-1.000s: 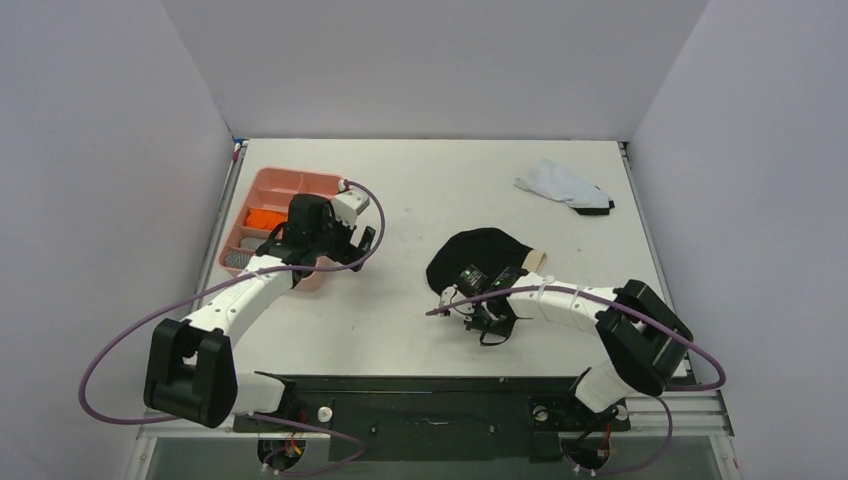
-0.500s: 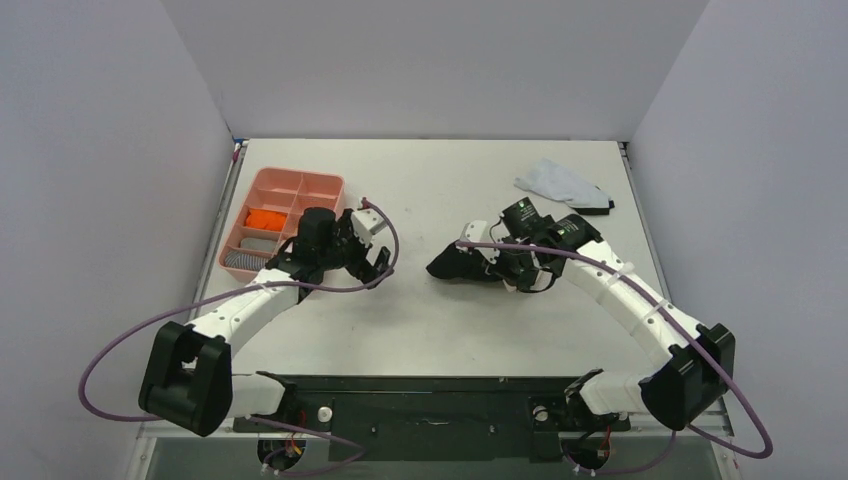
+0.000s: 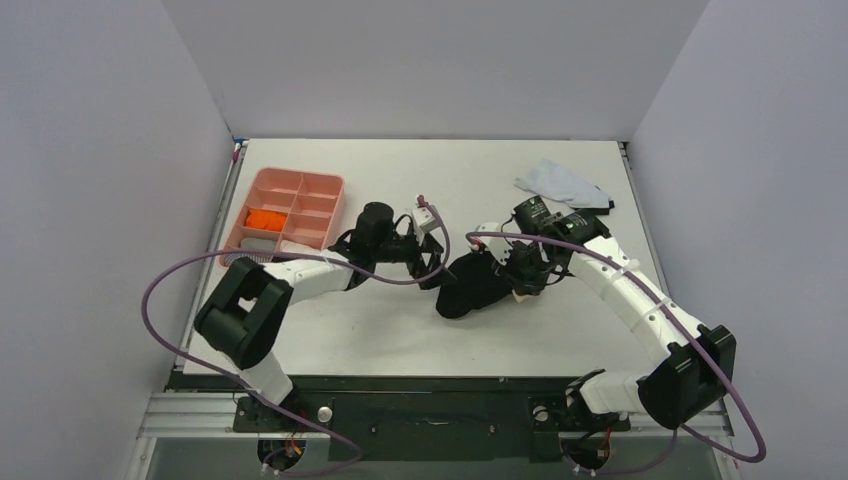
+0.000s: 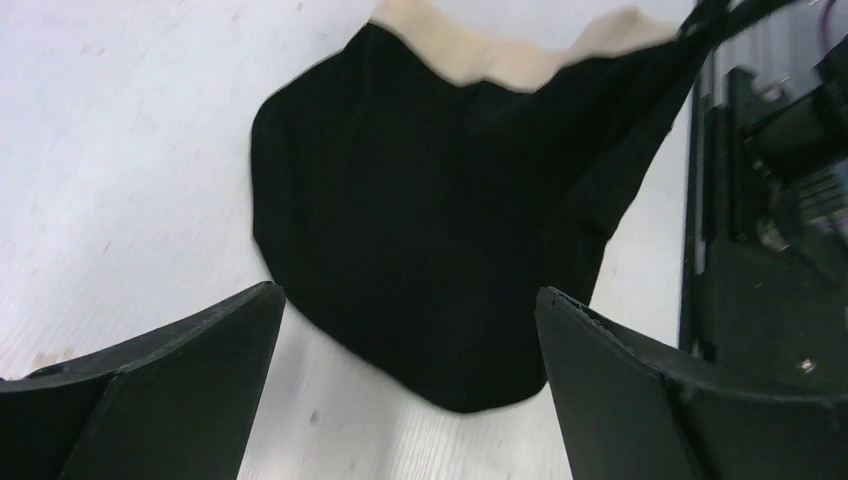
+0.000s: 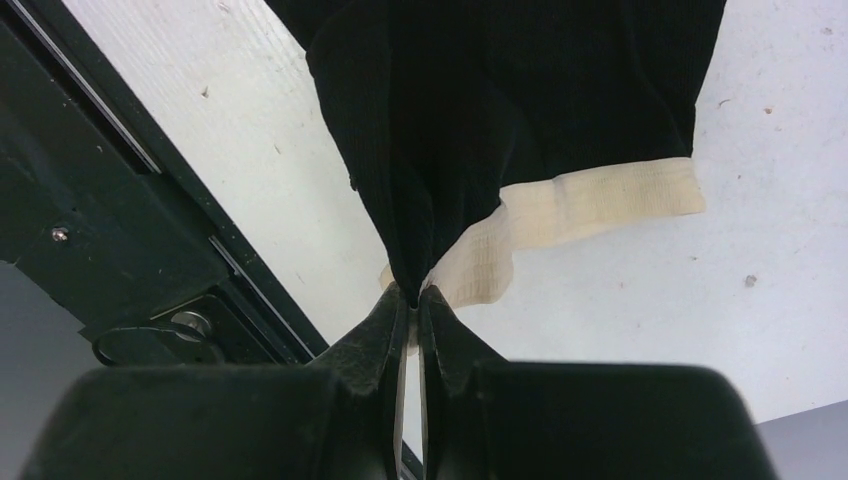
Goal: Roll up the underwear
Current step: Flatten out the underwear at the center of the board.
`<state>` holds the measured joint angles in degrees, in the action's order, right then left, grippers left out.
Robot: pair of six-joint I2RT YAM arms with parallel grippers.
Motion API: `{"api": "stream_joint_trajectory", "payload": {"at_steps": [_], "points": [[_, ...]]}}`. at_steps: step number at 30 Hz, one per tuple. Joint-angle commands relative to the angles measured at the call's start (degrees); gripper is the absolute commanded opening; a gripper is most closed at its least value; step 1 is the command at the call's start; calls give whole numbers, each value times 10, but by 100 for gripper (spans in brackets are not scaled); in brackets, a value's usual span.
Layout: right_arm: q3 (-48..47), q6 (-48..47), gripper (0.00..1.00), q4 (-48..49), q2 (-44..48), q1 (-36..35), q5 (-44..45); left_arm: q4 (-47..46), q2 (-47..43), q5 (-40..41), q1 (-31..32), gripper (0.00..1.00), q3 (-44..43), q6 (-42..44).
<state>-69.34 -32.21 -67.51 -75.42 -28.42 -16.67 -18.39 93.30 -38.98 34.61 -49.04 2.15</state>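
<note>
L gripper (image 4: 410, 293) swung from tray (image 3: 298, 175) to black underwear (image 3: 472, 290), open; R gripper (image 5: 408, 295) pinching it; orange pair (image 3: 265, 217) in tray.

Your workspace was, apparently, a robotics lab cell: a white table (image 3: 400, 330) boxed by plain pale walls (image 3: 430, 60), with the left arm (image 3: 310, 272) and right arm (image 3: 630, 295) bolted to a black rail (image 3: 430, 395).

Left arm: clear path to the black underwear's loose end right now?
Probably yes. The left gripper is open, facing the black underwear, with nothing but table between. The right gripper pinches it only near the waistband.
</note>
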Motion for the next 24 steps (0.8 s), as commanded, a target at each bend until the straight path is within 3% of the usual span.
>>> {"api": "stream_joint_trajectory", "payload": {"at_steps": [1, 9, 20, 24], "points": [[-26, 10, 0, -9, 21, 7, -23, -151, 62, -108, 18, 97, -69, -155], [-30, 8, 0, -17, 29, 38, -56, -293, 132, -149, 56, 97, -59, -271], [-28, 12, 0, -20, 28, 49, -68, -392, 223, -190, 62, 99, -97, -391], [-27, 12, 0, -18, 27, 53, -69, -426, 232, -202, 65, 79, -100, -431]]}}
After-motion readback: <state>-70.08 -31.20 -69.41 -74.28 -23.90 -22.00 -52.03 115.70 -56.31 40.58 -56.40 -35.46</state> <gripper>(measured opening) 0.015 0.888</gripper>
